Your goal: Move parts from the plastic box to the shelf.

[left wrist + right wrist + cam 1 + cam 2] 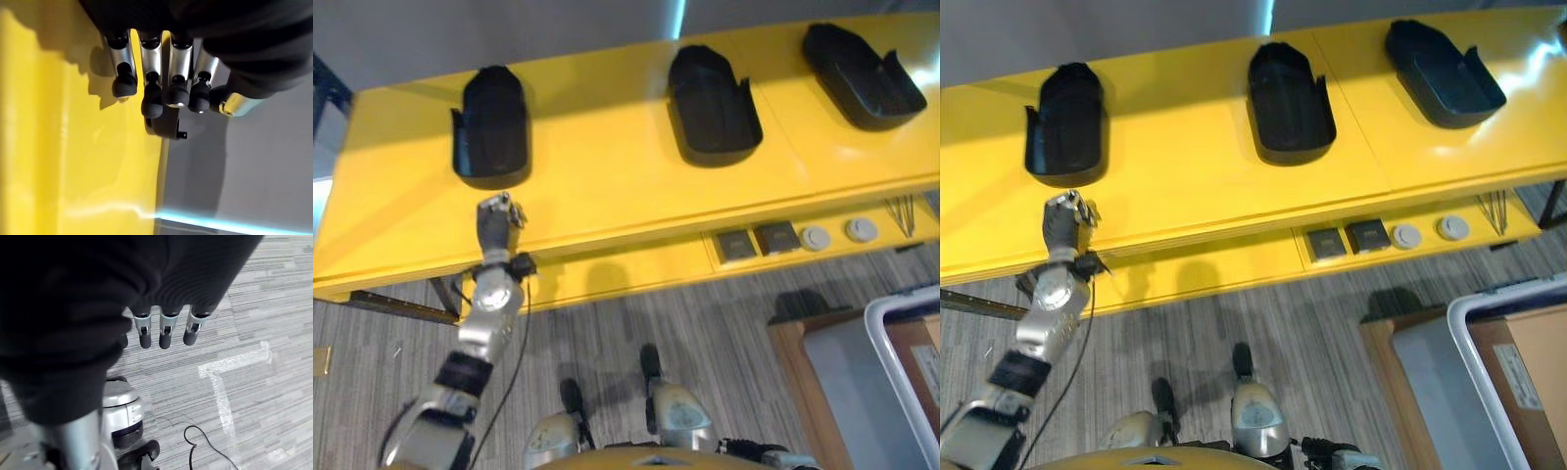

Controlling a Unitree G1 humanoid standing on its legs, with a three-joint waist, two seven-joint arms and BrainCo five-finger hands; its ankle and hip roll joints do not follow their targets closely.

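My left robot hand hovers empty, fingers relaxed, just below the left part on the yellow shelf (placement looks done). Next, return to the plastic box.

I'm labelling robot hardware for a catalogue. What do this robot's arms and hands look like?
The arm is silver-grey with dark bands at its joints. The left hand and right hand each have a dark ribbed cover over the back and wrist, and silver fingers ending in rounded dark tips.
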